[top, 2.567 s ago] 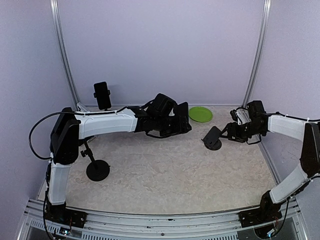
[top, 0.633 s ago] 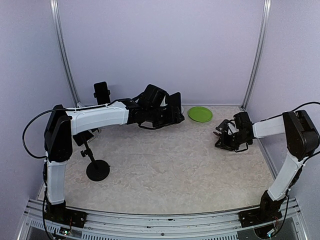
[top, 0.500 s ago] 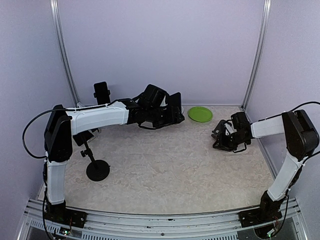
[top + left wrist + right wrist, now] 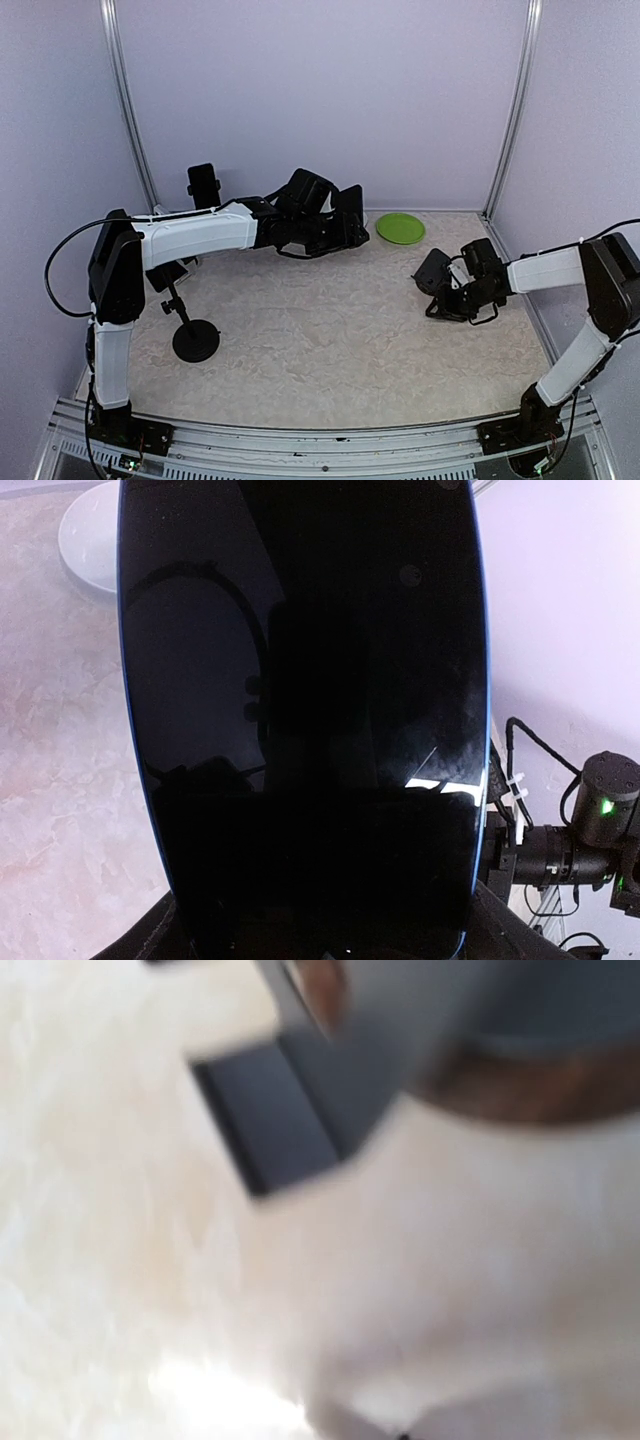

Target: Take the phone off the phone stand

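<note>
Black phone (image 4: 300, 720), green plate (image 4: 400, 228), beige-marbled table (image 4: 330, 340)

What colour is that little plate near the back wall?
The plate is bright green; the top external view shows it best.

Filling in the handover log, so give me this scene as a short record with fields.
phone: clear of its stand, dark screen facing the left wrist camera
left gripper: shut on phone, near the far middle of the table
phone stand: small, black, right side, no phone on it
right gripper: right at the phone stand; open or shut cannot be told
green plate: far side, between the two grippers
task state: phone removed, not yet set down
</note>
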`<state>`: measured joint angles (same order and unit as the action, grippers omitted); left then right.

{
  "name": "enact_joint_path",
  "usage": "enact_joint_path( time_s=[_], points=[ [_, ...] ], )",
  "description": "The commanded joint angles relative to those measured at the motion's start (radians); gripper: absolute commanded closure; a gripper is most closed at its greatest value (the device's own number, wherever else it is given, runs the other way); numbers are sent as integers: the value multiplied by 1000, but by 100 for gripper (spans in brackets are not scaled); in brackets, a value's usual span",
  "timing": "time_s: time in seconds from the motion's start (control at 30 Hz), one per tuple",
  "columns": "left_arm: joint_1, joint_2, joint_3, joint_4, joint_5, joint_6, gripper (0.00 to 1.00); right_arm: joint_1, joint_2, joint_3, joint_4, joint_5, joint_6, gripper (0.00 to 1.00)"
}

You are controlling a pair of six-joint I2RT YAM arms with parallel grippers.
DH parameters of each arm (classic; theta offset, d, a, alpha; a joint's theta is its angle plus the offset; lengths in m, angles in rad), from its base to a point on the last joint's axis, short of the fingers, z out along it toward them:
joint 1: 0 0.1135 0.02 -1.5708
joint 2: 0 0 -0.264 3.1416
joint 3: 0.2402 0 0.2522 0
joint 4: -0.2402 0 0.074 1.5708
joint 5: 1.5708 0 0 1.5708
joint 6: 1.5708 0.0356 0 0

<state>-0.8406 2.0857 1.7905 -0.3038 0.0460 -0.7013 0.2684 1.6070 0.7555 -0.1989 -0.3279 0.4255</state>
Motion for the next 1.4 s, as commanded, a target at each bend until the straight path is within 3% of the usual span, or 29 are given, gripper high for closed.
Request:
enact_joint_path(
  time_s=[0.0,0.1,0.23,0.5,0.6,1.0,1.17,1.37],
  points=[
    [6,-13,52,53,8,15,65,8,-92,-46,9,23,60,66],
    [5,-13,55,53,9,15,65,8,-107,-22,21,39,98,63],
    [5,-15,52,53,9,14,65,9,-74,48,3,99,195,41],
    [6,-32,40,51,-7,25,65,-7,-44,140,-8,167,282,20],
    [9,-40,30,55,-9,24,65,-18,-21,185,-25,175,307,1],
    [20,-55,7,70,-19,17,65,54,182,499,-386,495,585,0],
    [27,-62,-4,72,-22,17,65,79,311,682,-571,567,668,0],
    [36,-73,-16,77,-29,16,65,108,367,761,-640,614,757,0]
  ],
)
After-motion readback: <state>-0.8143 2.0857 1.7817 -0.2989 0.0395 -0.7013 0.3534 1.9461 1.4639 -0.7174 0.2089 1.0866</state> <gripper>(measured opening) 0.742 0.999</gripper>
